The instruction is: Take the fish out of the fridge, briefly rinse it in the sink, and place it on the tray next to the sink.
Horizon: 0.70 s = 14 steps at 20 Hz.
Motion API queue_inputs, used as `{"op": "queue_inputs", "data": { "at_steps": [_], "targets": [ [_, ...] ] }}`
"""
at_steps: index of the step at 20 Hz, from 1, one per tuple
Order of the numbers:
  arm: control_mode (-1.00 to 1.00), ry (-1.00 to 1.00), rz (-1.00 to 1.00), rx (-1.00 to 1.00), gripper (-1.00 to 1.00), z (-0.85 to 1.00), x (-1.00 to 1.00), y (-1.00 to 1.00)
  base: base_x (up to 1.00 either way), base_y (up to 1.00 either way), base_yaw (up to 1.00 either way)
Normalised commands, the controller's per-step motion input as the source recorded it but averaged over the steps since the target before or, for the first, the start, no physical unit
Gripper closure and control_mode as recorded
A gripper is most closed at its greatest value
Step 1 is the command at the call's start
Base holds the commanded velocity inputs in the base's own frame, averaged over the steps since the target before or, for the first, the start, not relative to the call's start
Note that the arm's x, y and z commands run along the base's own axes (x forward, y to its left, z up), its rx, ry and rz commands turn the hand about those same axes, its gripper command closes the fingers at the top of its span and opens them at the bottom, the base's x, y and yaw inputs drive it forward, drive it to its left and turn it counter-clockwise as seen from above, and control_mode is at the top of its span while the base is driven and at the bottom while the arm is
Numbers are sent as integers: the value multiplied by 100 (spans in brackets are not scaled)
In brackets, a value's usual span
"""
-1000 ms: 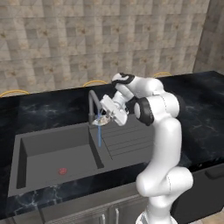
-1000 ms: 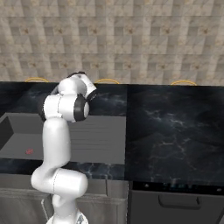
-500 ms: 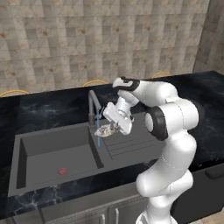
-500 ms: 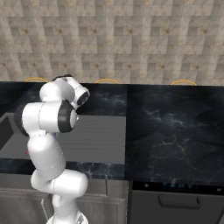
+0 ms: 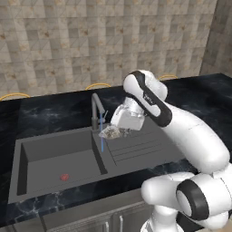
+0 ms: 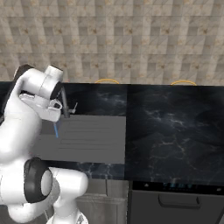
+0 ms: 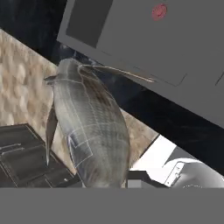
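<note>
While the white arm (image 5: pixel 181 131) bends over the dark counter (image 5: pixel 50 108), the sink (image 5: pixel 54 158) lies open below it, red drain spot on its floor, ridged drainboard (image 5: pixel 140 147) just to the right, and the grey faucet (image 5: pixel 96 111) throws a thin blue stream of water (image 5: pixel 102 142) into the basin. Now to the gripper (image 5: pixel 113 131): it hangs at the seam between basin and drainboard, just beside that stream, pinched tight on the fish (image 5: pixel 108 132), which sits above the sink's right edge. From the hand view the fish (image 7: pixel 89 131) runs long and plump out from the fingers, scaled grey-olive with a pale flank, one thin fin trailing off to the side. My read on handling: light for this arm, a firm body but rounded and tapered, and likely slick once wet, so it could squirt out of a hard squeeze. The thick middle looks the safest place to hold, across the flanks, well clear of the narrow tail and fragile fins; the hold seems to be near one end of the body, though the fingertips are hidden behind it. As for writing, no brand, label or lettering can be read anywhere.
</note>
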Motion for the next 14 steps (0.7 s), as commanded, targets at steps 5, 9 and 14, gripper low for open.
{"op": "queue_inputs", "data": {
  "at_steps": [5,9,14],
  "targets": [
    [-100,-93,-1,-36,100,43,-100,8,0,0,0],
    [-100,-100,-4,-38,100,15,-100,0,0,0,0],
    [-100,-23,-1,-1,100,12,-32,-1,0,0,0]
  ]
}}
